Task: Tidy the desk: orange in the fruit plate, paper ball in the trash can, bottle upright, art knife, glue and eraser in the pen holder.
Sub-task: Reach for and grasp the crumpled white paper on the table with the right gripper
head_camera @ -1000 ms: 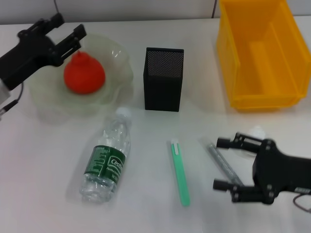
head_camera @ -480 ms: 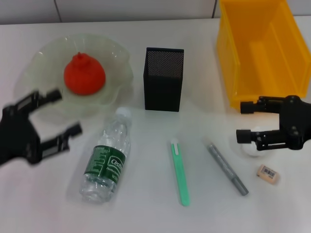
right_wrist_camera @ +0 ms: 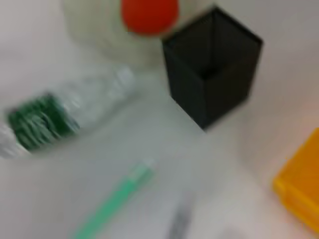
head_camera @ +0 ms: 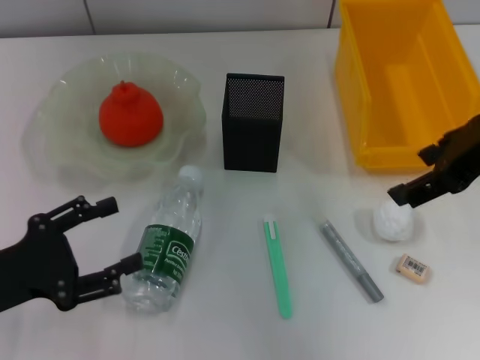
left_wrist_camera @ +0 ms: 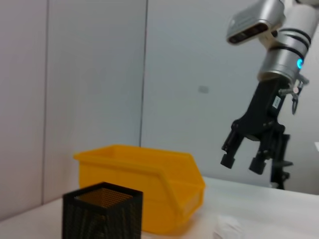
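The orange lies in the fruit plate at the back left. The bottle lies on its side on the desk. My left gripper is open right beside the bottle's base, empty. The art knife and the glue lie side by side in front of the pen holder. The paper ball and the eraser lie at the right. My right gripper is open and empty, above the paper ball, in front of the trash can.
The left wrist view shows the trash can, the pen holder and my right gripper raised above the desk. The right wrist view shows the orange, pen holder, bottle and art knife.
My left gripper left the plate and came down beside the bottle. My right gripper moved from the front right, past the glue, back toward the trash can, uncovering the paper ball and eraser.
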### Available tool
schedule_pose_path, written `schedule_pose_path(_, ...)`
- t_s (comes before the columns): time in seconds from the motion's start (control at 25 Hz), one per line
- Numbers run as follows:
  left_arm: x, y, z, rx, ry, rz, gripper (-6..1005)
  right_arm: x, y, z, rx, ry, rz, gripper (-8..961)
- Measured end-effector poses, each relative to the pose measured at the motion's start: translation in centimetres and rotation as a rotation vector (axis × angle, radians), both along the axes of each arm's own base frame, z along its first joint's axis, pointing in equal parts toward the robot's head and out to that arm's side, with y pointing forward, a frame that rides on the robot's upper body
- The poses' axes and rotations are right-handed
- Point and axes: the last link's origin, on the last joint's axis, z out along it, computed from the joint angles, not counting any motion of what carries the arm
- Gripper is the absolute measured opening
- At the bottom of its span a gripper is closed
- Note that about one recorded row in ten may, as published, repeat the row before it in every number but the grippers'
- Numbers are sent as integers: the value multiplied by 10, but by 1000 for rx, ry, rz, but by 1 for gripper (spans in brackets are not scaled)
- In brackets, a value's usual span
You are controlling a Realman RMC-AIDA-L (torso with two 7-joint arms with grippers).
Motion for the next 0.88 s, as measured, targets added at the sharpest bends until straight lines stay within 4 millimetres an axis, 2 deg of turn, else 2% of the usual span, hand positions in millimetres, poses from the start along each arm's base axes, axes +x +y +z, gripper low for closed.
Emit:
schedule_pose_path(0.2, 1, 1, -4, -12, 9, -4, 842, 4, 2, -13, 24, -182, -85, 835)
schedule_pose_path(0.56, 4, 7, -10, -32, 10, -11, 841, 32, 18, -43, 27, -192, -141, 835)
schedule_pose_path(0.88, 4, 8, -12, -37, 11, -8, 841, 43, 27, -66, 14, -177, -149, 834)
